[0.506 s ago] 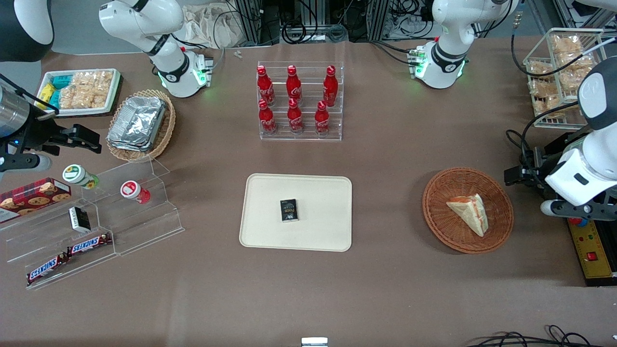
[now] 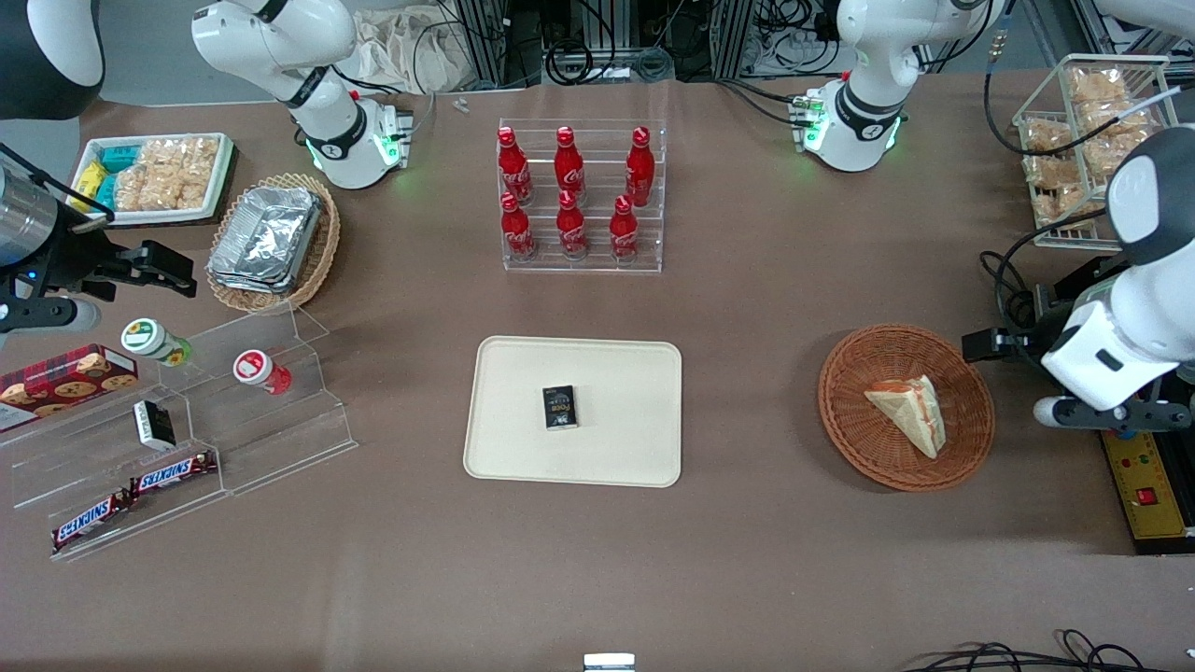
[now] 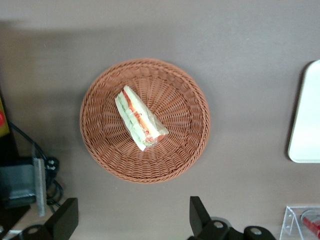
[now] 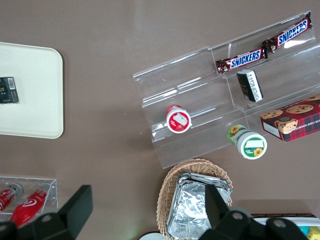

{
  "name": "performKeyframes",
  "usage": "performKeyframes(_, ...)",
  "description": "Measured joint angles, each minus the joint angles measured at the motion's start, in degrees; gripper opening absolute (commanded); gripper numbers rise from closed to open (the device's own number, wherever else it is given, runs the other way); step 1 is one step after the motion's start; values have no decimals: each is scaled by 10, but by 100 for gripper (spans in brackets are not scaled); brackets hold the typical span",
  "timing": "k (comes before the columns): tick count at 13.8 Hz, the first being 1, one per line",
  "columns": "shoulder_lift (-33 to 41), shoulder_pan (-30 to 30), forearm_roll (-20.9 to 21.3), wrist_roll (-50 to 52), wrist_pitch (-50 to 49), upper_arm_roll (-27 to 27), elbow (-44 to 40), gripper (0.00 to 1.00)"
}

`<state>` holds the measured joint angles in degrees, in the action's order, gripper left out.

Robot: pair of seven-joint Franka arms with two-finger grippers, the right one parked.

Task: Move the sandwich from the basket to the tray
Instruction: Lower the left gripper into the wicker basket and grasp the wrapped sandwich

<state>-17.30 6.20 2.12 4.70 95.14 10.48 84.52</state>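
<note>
Front view, read from left to right: the tray [image 2: 523, 373] sits at centre frame with a small dark box [image 2: 559, 407] on it, the basket [image 2: 845, 411] lies at centre right with the sandwich [image 2: 907, 411] resting in it, and the gripper [image 2: 991, 343] hangs just outside the basket's rim, fingers spread wide and holding nothing. A good approach would centre over the wedge, align the jaws across its thin bread faces, then descend without brushing the wicker rim.
</note>
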Motion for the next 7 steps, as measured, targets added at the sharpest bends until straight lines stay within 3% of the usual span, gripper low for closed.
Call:
performKeyframes(4,-26,1,2,197,133,-1,85,100)
performKeyframes(7,-30,2,23,283,250,-3,176,100)
